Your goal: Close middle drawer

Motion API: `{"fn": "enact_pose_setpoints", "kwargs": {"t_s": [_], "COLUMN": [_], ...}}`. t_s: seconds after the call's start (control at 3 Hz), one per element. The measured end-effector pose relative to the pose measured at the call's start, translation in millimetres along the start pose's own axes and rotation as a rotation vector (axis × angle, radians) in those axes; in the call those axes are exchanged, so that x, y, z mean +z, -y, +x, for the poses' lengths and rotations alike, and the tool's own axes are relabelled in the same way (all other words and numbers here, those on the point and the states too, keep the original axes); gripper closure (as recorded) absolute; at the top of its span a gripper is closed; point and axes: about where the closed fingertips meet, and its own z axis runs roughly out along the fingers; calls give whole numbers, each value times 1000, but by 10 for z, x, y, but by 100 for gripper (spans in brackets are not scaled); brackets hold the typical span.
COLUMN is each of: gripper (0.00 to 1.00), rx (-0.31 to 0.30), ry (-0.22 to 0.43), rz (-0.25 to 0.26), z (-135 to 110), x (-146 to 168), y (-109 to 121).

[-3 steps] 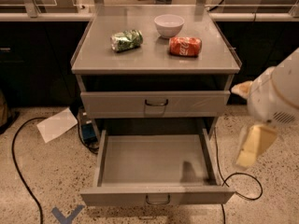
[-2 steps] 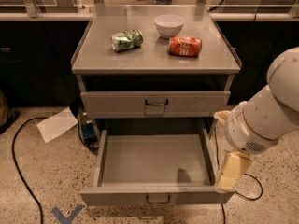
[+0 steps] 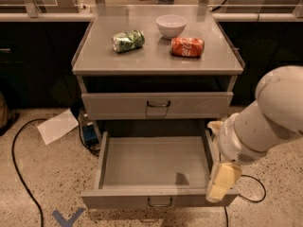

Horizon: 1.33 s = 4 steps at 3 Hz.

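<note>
So the middle drawer (image 3: 151, 162) was pulled way out of the cabinet (image 3: 156, 63), its loop handle facing me. The gripper (image 3: 222, 181) hung right at the drawer's front corner on the arm's side, against the rim. It was open. A white bowl (image 3: 171, 25), a green can (image 3: 128, 40) and a red can (image 3: 187, 47) sat on the cabinet.

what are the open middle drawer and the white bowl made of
The middle drawer looks like grey painted sheet metal: thin flat walls, matte sheen. The white bowl seems glazed ceramic, though plastic is possible. The gripper hangs at the drawer's front right corner.
</note>
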Motion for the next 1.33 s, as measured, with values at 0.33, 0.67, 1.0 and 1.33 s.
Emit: {"fn": "enact_pose_setpoints", "kwargs": {"t_s": [0.33,0.67,1.0,1.33], "gripper": [0,0,0,0], "rx": [-6,-17,12,12], "ry": [27,41,50,50], "rz": [-63,-122,-174,-174], "z": [-121,-261,-351,-351], "x": [682,1349,1866,1866], "y": [-206,-478,-833,-833]}}
